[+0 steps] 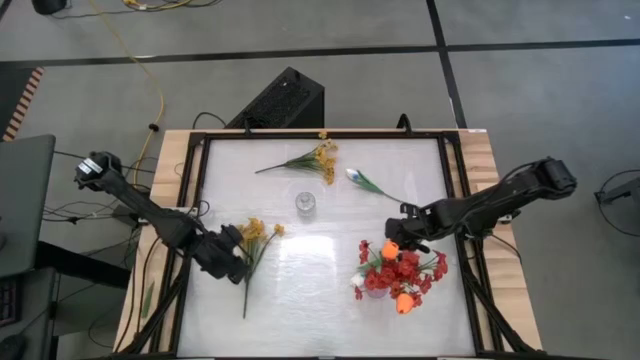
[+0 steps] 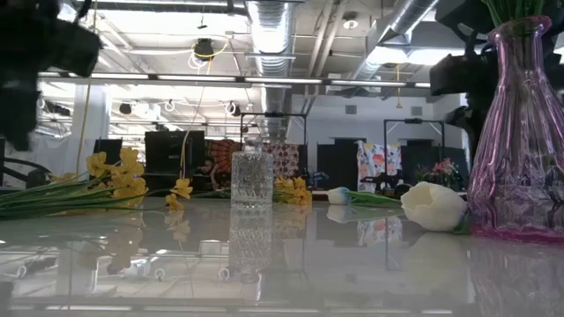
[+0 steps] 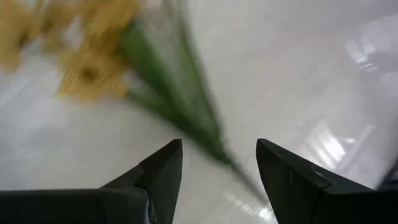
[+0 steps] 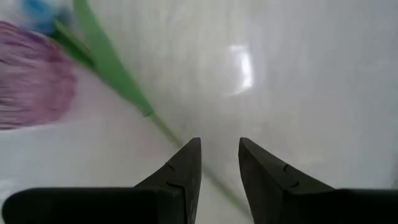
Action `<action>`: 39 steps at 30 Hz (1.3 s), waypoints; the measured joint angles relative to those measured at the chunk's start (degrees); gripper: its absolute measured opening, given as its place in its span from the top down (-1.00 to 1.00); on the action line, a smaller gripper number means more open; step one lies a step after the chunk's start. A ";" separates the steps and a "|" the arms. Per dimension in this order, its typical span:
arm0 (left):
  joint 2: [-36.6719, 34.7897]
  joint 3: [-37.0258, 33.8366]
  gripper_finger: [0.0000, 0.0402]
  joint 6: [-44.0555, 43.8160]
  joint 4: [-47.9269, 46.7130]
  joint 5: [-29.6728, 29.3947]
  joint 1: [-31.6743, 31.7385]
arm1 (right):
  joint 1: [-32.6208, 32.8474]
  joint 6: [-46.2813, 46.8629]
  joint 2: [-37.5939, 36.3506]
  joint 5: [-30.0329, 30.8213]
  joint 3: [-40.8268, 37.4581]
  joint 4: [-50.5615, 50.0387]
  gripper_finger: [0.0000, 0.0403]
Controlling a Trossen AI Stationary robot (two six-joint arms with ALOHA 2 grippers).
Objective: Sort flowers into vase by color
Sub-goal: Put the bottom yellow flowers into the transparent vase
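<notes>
A yellow flower (image 1: 256, 233) lies on the table at the left, its green stem (image 3: 186, 106) running toward the near edge. My left gripper (image 1: 240, 264) (image 3: 219, 146) hovers open over that stem, one finger on each side. A pink vase (image 2: 520, 132) at the right holds red and orange flowers (image 1: 398, 275). A white tulip (image 2: 434, 205) lies beside the vase, its stem (image 4: 163, 126) leading under my right gripper (image 1: 404, 238) (image 4: 219, 142), which stands open just above it. Whether the right gripper touches its stem cannot be told.
A small clear glass vase (image 1: 304, 203) (image 2: 252, 180) stands mid-table. Another yellow flower (image 1: 318, 157) and another white tulip (image 1: 362, 180) lie toward the far edge. A dark frame (image 1: 455, 200) rims the white table top. A black box (image 1: 283, 100) sits beyond the far edge.
</notes>
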 joint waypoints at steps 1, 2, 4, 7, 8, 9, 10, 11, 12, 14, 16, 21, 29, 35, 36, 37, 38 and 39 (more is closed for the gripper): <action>0.53 0.18 0.05 -1.41 -1.73 0.65 -0.64 | 0.00 2.29 -0.46 -1.65 0.00 -0.50 0.34; 1.03 0.18 0.07 -2.94 -2.98 1.06 -1.22 | 0.01 4.88 -0.90 -3.38 0.00 -1.18 0.34; 2.88 -0.03 0.09 -4.98 -3.58 0.86 -2.01 | 0.36 10.69 -2.01 -6.36 0.00 -3.42 0.34; 6.20 -1.12 0.12 -5.56 -2.13 -0.25 -2.21 | 1.42 17.96 -3.58 -8.15 0.00 -8.14 0.34; 7.54 -1.42 0.12 -5.36 -0.35 -0.23 -2.21 | 1.93 20.24 -4.04 -8.65 0.00 -10.04 0.34; 8.86 -1.74 0.12 -5.02 1.72 -0.14 -2.21 | 2.57 22.49 -4.51 -9.22 0.00 -11.98 0.34; 10.19 -1.92 0.12 -4.46 3.07 -0.14 -2.21 | 3.27 24.51 -5.00 -9.93 0.00 -13.91 0.34; 11.59 -2.00 0.12 -3.86 4.05 -0.14 -2.21 | 4.15 26.26 -5.48 -10.16 0.00 -15.51 0.34; 12.93 -2.00 0.12 -3.47 5.10 -0.12 -2.08 | 5.13 27.74 -5.96 -10.14 0.00 -16.73 0.34; 15.32 -2.00 0.12 -2.45 6.78 -0.17 -1.55 | 6.97 29.73 -6.67 -10.12 0.00 -17.81 0.34; 17.14 -1.85 0.12 -1.57 7.65 -0.21 -0.87 | 8.69 30.94 -7.07 -10.09 0.00 -17.40 0.34; 19.00 -1.72 0.12 0.05 8.26 -0.21 0.67 | 11.64 33.75 -7.31 -9.68 0.00 -15.67 0.34; 17.26 -2.00 0.40 5.77 6.22 -1.29 2.16 | 13.99 37.40 -7.29 -8.26 0.00 -14.90 0.34; 16.50 0.12 0.95 11.72 0.74 -4.18 2.27 | 14.69 37.79 -7.29 -7.67 0.00 -13.54 0.34; 16.05 0.80 0.96 13.39 0.06 -5.54 2.27 | 14.69 37.53 -7.29 -7.32 0.00 -13.36 0.34; 15.53 2.07 0.98 15.26 -0.11 -6.54 2.39 | 14.67 37.51 -7.29 -6.94 0.00 -13.29 0.34; 14.87 3.42 0.99 17.45 -0.28 -7.72 2.59 | 14.67 37.51 -7.29 -6.67 0.00 -13.29 0.34; 14.24 4.68 0.99 19.60 -1.04 -8.73 2.80 | 14.66 37.51 -7.29 -6.58 0.00 -13.30 0.34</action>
